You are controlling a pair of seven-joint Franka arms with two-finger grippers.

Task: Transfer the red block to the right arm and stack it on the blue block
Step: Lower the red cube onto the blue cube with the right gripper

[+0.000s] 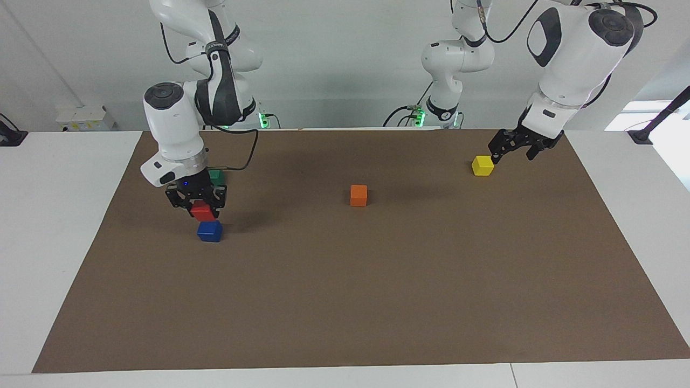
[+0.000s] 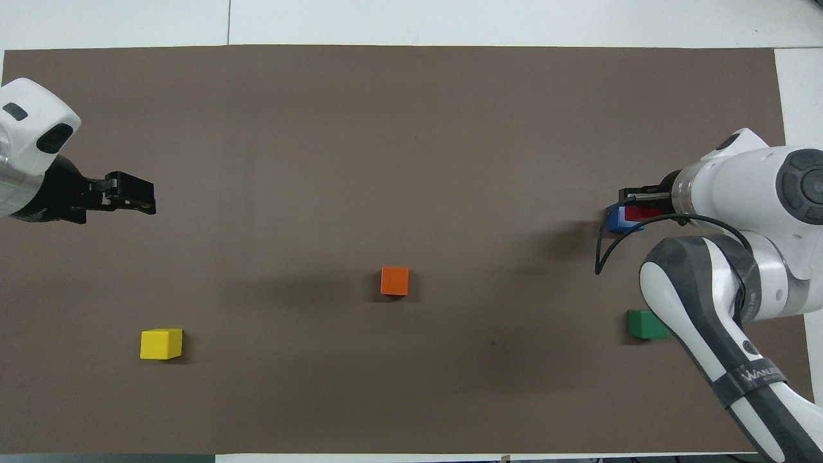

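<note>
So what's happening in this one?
The right hand holds the red block just above the blue block, at the right arm's end of the table; it does not look set down yet. The left hand waits high above the table. Orange and green blocks sit untouched.

Blocks I count: five – red (image 1: 202,210), blue (image 1: 209,231), green (image 2: 646,324), orange (image 1: 358,195), yellow (image 1: 482,165)
Arms I run: two
Mats: one (image 1: 345,302)
</note>
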